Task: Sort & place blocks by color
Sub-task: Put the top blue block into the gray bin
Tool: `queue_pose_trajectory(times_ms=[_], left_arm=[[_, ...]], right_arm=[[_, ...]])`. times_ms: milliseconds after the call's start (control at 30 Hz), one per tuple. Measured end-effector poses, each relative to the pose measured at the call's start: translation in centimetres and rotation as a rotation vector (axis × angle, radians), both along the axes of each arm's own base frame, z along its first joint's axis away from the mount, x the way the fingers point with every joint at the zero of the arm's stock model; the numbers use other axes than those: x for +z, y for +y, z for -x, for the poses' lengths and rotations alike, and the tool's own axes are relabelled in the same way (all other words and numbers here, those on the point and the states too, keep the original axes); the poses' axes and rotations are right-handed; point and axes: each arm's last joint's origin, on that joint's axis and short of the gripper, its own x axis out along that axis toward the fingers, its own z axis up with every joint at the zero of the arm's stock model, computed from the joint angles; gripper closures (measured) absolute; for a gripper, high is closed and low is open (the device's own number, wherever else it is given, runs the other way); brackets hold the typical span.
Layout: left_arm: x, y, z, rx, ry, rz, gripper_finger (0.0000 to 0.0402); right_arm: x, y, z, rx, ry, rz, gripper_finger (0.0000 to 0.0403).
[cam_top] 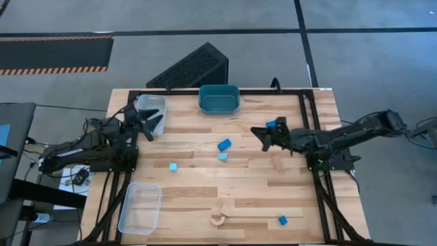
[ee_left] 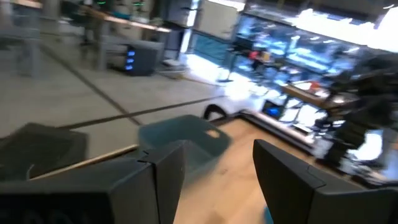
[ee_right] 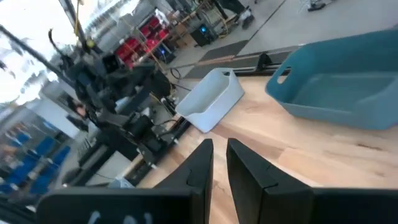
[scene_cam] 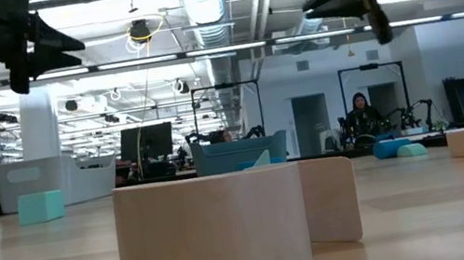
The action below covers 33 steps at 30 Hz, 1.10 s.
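Wooden table (cam_top: 259, 184); scattered blocks (cam_top: 224, 144); teal tub (cam_top: 218, 98)

Even, bright overhead light fell on the counter (cam_top: 232, 171) with faint shadows. Ceiling strip lights (scene_cam: 228, 47) glared in the low view. The left wrist view was motion-blurred, its upper right overexposed.

I am seeing no readable text, label, brand, number or sign anywhere in my camera views.
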Motion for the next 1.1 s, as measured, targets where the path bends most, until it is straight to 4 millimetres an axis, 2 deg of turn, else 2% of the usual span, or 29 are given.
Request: queue_pose_trajectory(times_ms=[200,433,567,700,900,1100], left_arm=[[0.7,0.0,0.0,-0.011,-0.012,0.046,0.0225],[0.3,-0.2,-0.9,-0.099,0.004,0.113,0.0226],[0.2,-0.6,-1.5,-0.157,0.048,0.092,0.0234],[0.2,-0.9,-2.6,-0.181,0.048,0.087,0.0240],[-0.1,-1.6,-5.3,-0.217,0.090,0.043,0.0242],[-1.3,-2.4,-7.8,-0.210,0.112,0.096,0.0242]], right_arm=[[0.6,-1.2,-2.7,-0.007,0.055,0.026,0.0330],[2.1,-2.9,-3.4,0.096,0.127,0.036,0.0327],[4.1,-3.4,-2.7,0.143,0.151,0.089,0.0293],[5.4,-3.3,-1.2,0.148,0.259,0.102,0.0233],[3.6,-3.3,1.6,0.044,0.532,-0.053,0.0161],[1.8,-2.8,2.8,0.029,0.734,-0.124,0.0156]])
